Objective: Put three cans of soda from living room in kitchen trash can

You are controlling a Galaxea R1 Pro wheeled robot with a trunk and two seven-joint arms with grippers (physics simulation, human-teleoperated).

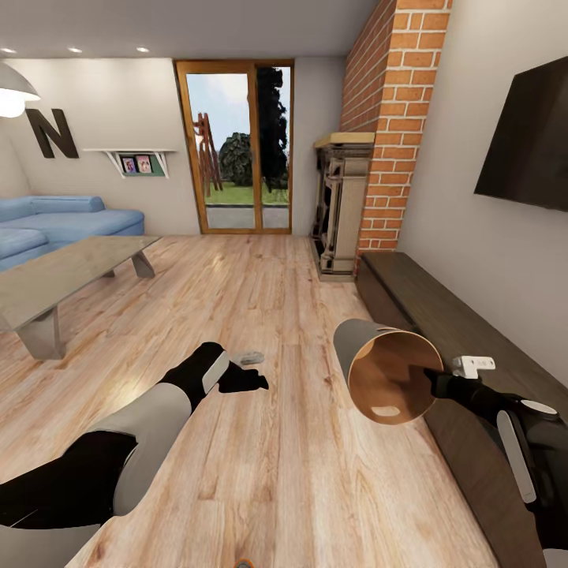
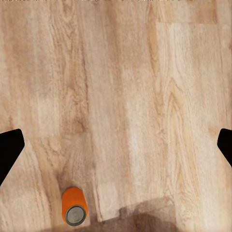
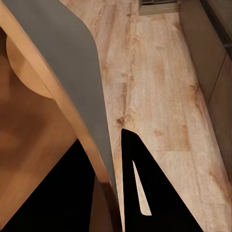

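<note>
One soda can point(image 2: 74, 207) on wood floor point(image 1: 260, 300)

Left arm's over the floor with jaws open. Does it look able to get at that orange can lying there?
Probably yes. The left gripper is open, and the orange can lies on bare wood floor with nothing between them; the can sits off-centre of the fingers.

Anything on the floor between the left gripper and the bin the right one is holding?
No, in the head view only bare wood floor lies between the left gripper and the tash can.
</note>
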